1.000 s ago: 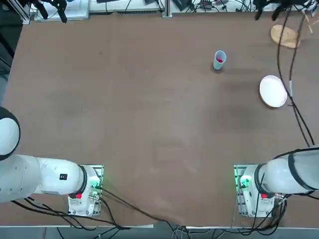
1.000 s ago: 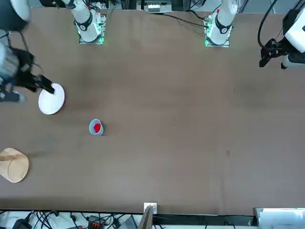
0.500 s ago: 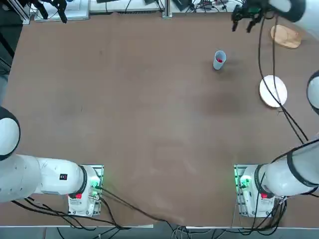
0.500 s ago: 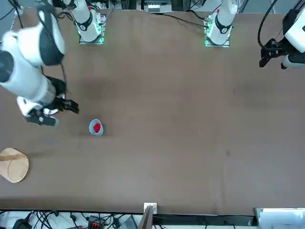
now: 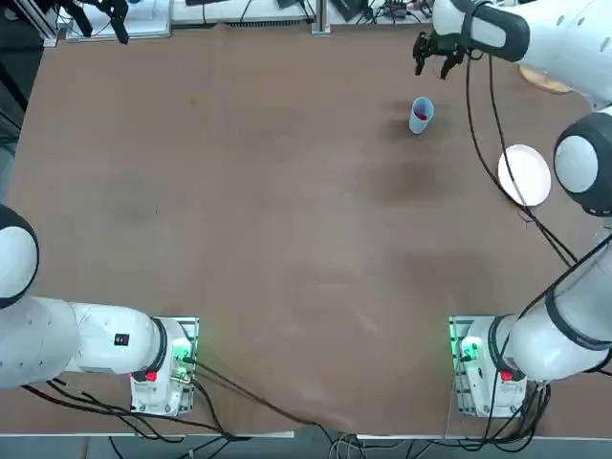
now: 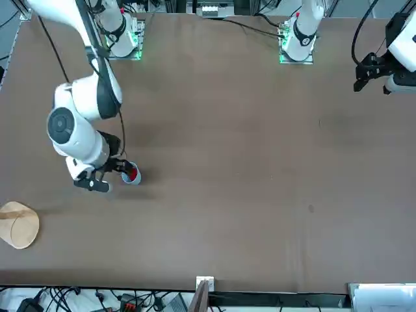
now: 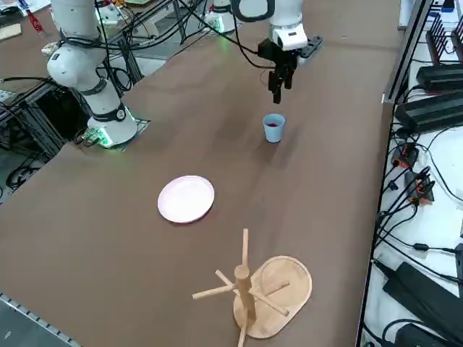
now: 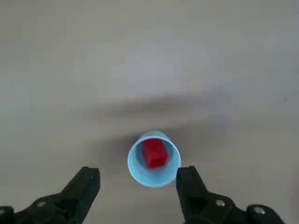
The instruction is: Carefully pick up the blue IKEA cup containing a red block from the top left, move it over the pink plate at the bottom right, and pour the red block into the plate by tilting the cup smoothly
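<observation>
The blue IKEA cup stands upright on the brown table, far from the arm bases and right of centre. The red block lies inside it. My right gripper hangs open in the air above the cup, slightly to its far side, touching nothing. In the wrist view the cup sits between and just beyond my spread fingers. The pink plate lies flat to the right of the cup and nearer the bases, also seen as the plate from the side.
A tan wooden mug stand on an oval base stands at the far right corner, beyond the plate. Black cables hang from my right arm across the plate's side of the table. The table's far edge is close behind the gripper.
My right arm has swung in from the table's right edge, past the plate, to a spot over the cup. The cup, block and plate have not moved.
</observation>
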You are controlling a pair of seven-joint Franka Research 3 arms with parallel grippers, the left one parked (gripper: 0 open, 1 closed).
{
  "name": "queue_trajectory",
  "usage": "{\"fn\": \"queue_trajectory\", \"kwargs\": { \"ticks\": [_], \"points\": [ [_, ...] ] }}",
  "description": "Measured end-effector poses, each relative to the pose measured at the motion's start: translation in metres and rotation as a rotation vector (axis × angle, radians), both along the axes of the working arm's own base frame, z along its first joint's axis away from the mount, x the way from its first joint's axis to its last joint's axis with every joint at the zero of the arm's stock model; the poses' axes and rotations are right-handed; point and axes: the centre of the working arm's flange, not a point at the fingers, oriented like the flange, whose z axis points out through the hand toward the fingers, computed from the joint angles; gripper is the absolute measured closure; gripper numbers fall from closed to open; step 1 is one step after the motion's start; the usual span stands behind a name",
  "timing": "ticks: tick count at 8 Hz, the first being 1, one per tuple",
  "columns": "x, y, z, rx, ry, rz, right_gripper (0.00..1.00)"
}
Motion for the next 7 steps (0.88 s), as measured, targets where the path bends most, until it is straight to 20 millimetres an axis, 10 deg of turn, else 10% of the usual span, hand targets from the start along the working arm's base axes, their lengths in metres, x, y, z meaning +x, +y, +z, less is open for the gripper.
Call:
{"fn": "queue_trajectory", "kwargs": {
  "ticks": [7],
  "points": [
    [-0.018, 0.026, -0.063, 0.013, -0.03, -0.043, 0.0]
  ]
}}
